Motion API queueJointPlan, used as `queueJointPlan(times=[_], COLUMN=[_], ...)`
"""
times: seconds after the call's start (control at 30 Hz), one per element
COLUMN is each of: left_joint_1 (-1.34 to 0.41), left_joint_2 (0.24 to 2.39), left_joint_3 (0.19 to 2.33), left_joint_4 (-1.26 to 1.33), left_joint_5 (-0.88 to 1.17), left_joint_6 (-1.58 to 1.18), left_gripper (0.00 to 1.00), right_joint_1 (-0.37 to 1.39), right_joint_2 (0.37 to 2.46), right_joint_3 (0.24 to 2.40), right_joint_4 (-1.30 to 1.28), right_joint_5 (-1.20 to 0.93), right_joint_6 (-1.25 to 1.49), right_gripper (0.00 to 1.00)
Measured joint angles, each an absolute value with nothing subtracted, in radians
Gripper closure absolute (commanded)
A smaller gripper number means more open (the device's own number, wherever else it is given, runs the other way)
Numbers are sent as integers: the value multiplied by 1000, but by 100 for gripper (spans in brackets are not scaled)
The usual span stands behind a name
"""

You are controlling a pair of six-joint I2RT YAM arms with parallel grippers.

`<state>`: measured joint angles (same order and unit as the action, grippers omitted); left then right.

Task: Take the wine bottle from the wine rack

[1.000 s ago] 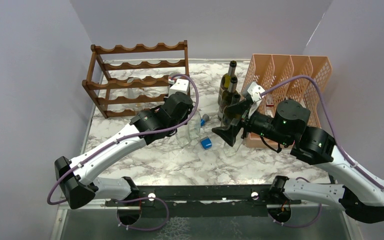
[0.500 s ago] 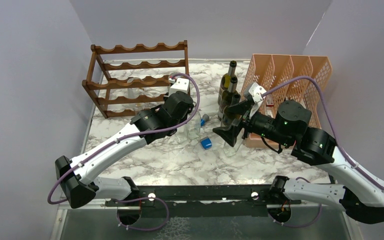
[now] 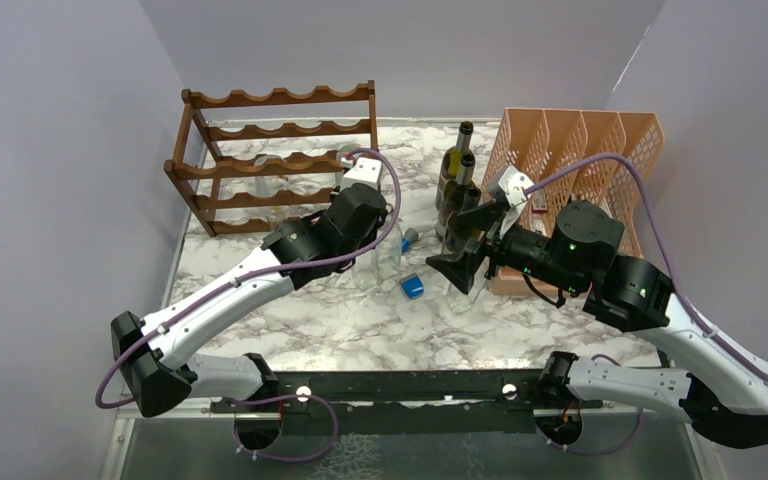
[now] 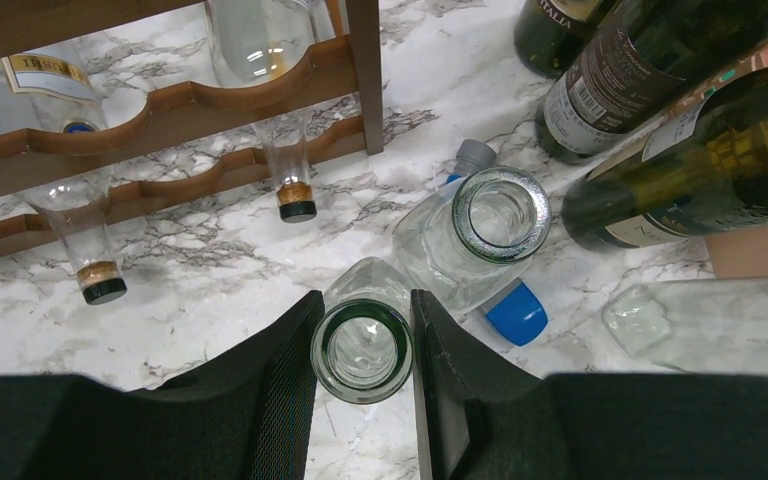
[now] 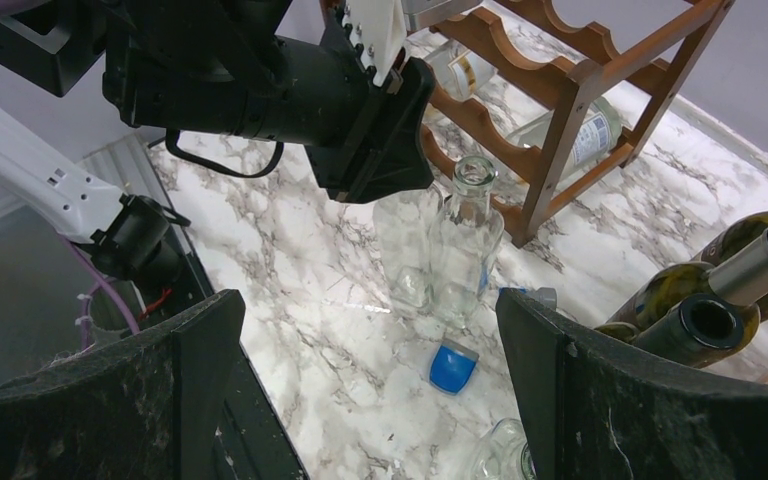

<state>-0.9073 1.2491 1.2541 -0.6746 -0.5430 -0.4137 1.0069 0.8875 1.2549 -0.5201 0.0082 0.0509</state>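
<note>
Upper left of the top view: dark reddish-brown wooden wine rack [image 3: 278, 160], with clear glass bottles [image 4: 255, 40] lying in it. Upper right: peach plastic lattice organizer [image 3: 560, 135]. Between them: standing dark green glass bottles [image 3: 452, 175]. Middle: upright clear glass wine bottle [image 4: 363, 350], just beside a wide-mouthed clear glass bottle [image 4: 480, 225] and a small blue plastic cap [image 4: 516, 315].

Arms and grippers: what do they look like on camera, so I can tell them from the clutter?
Both the left arm and right arm have white links between bulky black joints, each trailed by a looping purple cable. Small green lights glow on the right arm. The left gripper and right gripper have broad black fingers with finely textured pads, plus white wrist mounts.
</note>
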Motion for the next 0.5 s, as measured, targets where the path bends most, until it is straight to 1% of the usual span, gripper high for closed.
queueJointPlan(times=[0.1, 0.23, 0.47, 0.5], left_joint_1=[-907, -907, -907, -907], left_joint_2=[1248, 1245, 1208, 1200], left_joint_3=[1250, 1241, 1226, 1226], left_joint_4=[-665, -651, -633, -633], left_joint_5=[-539, -539, -530, -529], left_joint_6=[-403, -399, -394, -391], left_gripper=[79, 54, 2, 1], right_joint_1=[1007, 1007, 1007, 1007], right_joint_2=[887, 887, 887, 888], right_joint_3=[1253, 1252, 1252, 1252], right_joint_4=[-521, -520, -521, -521], right_joint_5=[8, 8, 11, 14], right_joint_6=[51, 51, 51, 51], right_gripper=[0, 0, 0, 0])
